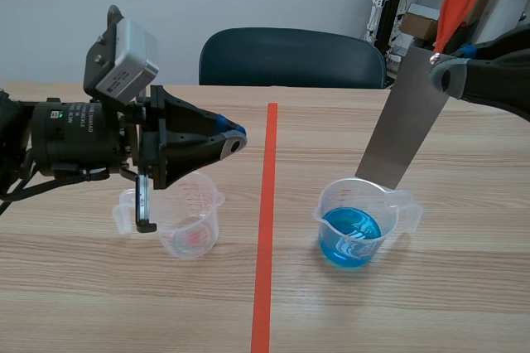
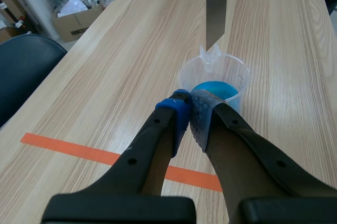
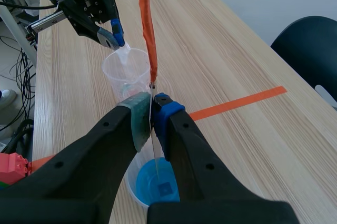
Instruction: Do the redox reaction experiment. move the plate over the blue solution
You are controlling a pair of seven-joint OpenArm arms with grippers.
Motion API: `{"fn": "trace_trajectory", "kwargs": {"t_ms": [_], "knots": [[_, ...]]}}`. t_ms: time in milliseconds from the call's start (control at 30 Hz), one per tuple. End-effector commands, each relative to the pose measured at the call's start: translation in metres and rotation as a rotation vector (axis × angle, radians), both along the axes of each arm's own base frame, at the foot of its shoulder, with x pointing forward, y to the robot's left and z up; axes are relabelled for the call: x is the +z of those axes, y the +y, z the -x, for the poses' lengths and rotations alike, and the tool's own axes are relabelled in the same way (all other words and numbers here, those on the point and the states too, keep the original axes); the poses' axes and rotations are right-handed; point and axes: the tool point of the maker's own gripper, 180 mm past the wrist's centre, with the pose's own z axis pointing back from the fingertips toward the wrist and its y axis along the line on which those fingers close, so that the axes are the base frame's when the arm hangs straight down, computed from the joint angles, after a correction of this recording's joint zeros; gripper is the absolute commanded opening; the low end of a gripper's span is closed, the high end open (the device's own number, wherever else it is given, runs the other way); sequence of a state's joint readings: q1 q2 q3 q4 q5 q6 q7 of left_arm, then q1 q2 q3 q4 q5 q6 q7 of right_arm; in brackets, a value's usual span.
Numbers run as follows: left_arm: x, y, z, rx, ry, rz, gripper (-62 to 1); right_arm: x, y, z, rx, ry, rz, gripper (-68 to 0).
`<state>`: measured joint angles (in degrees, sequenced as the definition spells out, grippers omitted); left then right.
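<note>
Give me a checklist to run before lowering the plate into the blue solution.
1. Right pincer shut on plate: ok.
2. Plate over blue solution: ok.
3. Plate's lower edge above the beaker rim: ok.
4. Plate hanging straight: not ok, it leans in the scene view.
5. Left pincer away from the plate, shut, near the other beaker: ok.

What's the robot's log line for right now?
right gripper: shut on plate | plate: hanging over blue solution cup | left gripper: shut, near clear cup
</note>
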<state>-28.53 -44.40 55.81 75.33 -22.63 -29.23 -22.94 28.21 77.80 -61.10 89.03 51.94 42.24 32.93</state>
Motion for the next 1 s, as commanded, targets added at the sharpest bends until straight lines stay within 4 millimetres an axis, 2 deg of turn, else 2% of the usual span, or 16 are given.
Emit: {"fn": "trace_trajectory", "kwargs": {"t_ms": [0, 300, 967], "knots": [[0.0099, -0.0046, -0.0019, -0.003, -0.008, 0.042, -58.0, 0.0165, -0.0013, -0.0051, -0.006, -0.033, -0.028, -66.9], [0.0067, -0.0077, 0.0060, -0.039, 0.019, 0.041, -58.0, 0.0165, -0.0013, -0.0051, -0.006, -0.033, -0.028, -66.9], [0.0064, -0.0079, 0.0066, -0.041, 0.022, 0.040, -58.0, 0.0165, -0.0014, -0.0051, -0.006, -0.034, -0.028, -66.9]]}}
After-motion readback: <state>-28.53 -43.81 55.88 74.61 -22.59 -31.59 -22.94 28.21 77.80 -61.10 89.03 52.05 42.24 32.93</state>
